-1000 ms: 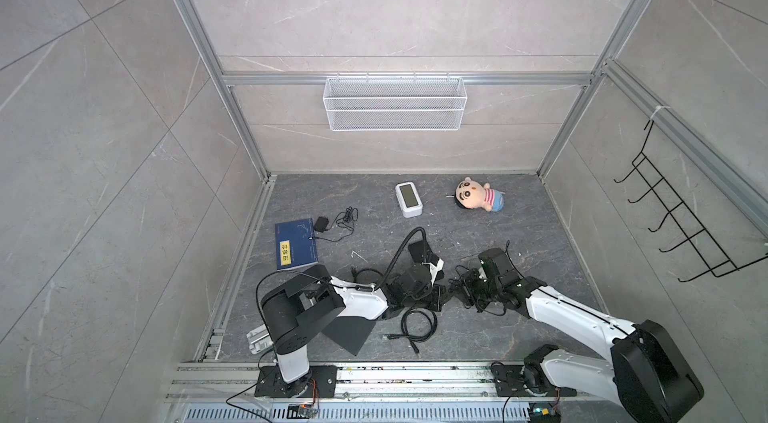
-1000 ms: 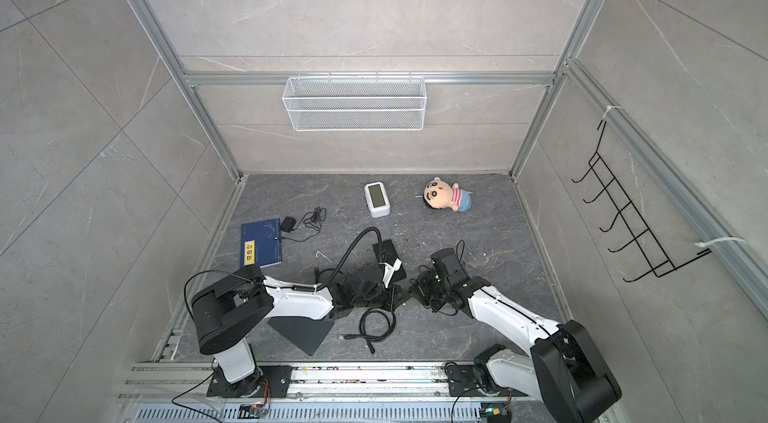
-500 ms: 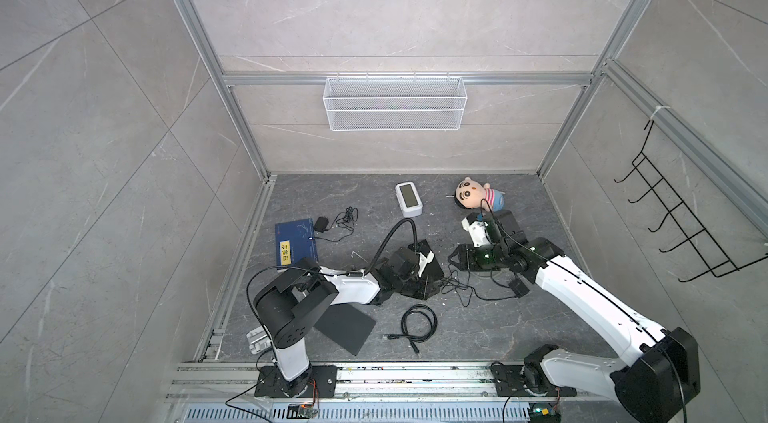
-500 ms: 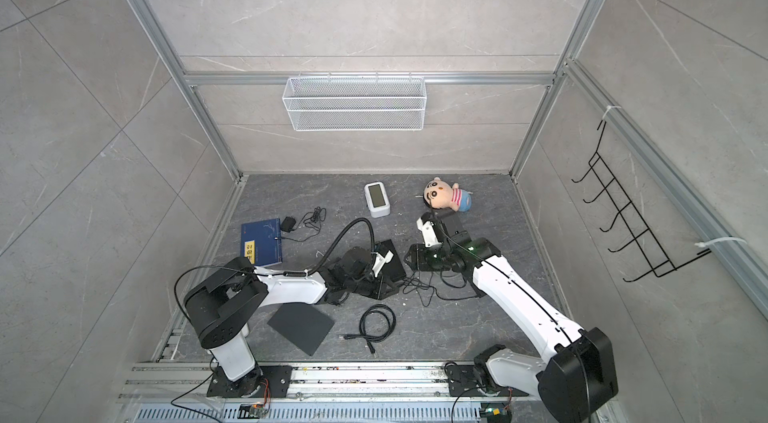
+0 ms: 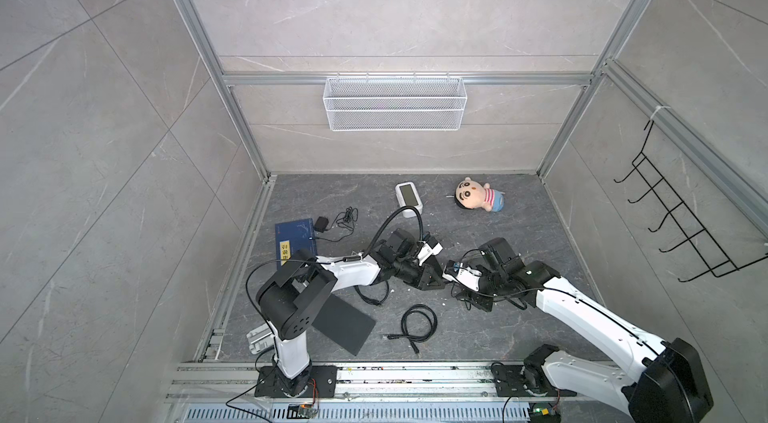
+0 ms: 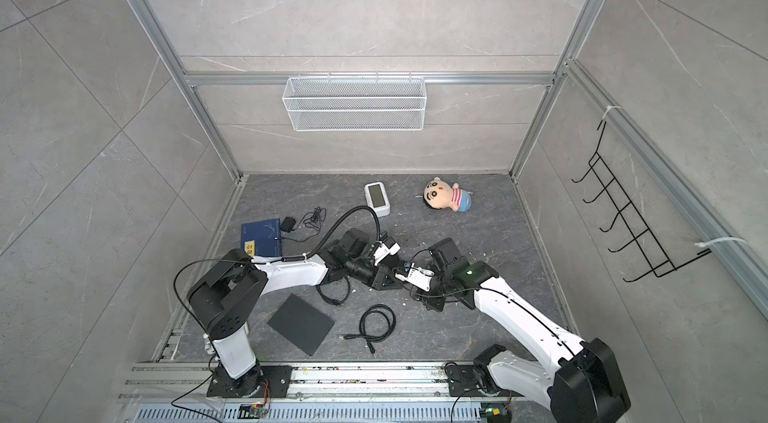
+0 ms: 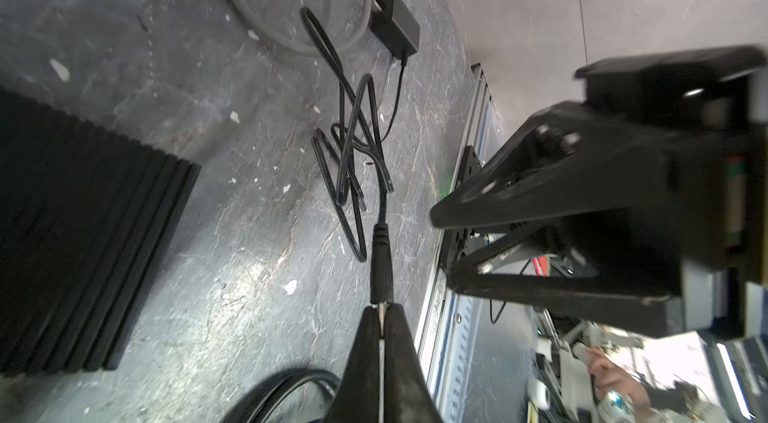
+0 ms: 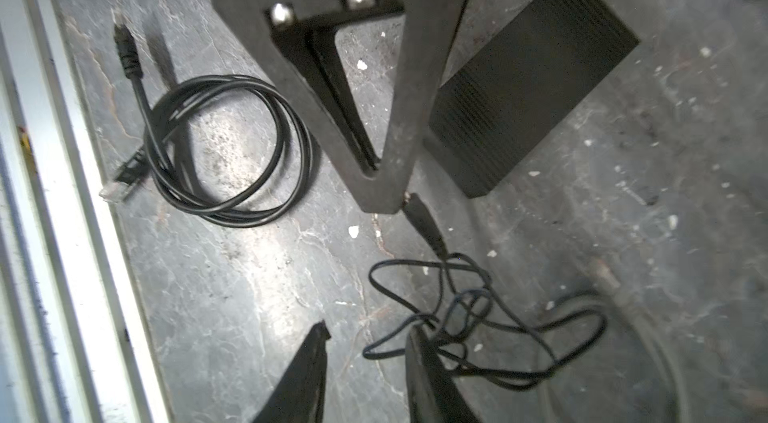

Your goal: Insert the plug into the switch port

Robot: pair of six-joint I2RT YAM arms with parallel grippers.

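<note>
The left claw [image 7: 380, 310] is pinched fully together on the bare metal tip of the plug [image 7: 381, 271]. The black barrel sticks out beyond the fingertips, held off the floor near the black ribbed box [image 7: 83, 234] but not touching it (I take that box for the switch; no port shows in any view). That grip is the main worry: the part that must enter the port is the part being squeezed, and so small a hold can let the plug swivel or slip. The right claw [image 8: 368, 331] stands partly open on the far side of the plug from the box, gripping nothing, yet loops of the thin cable [image 8: 461, 302] lie behind one of its fingers [image 8: 428, 383], clear of it. Any snag there likely drags the cable, tugs the adapter [image 7: 395, 28] and yanks the plug loose.
</note>
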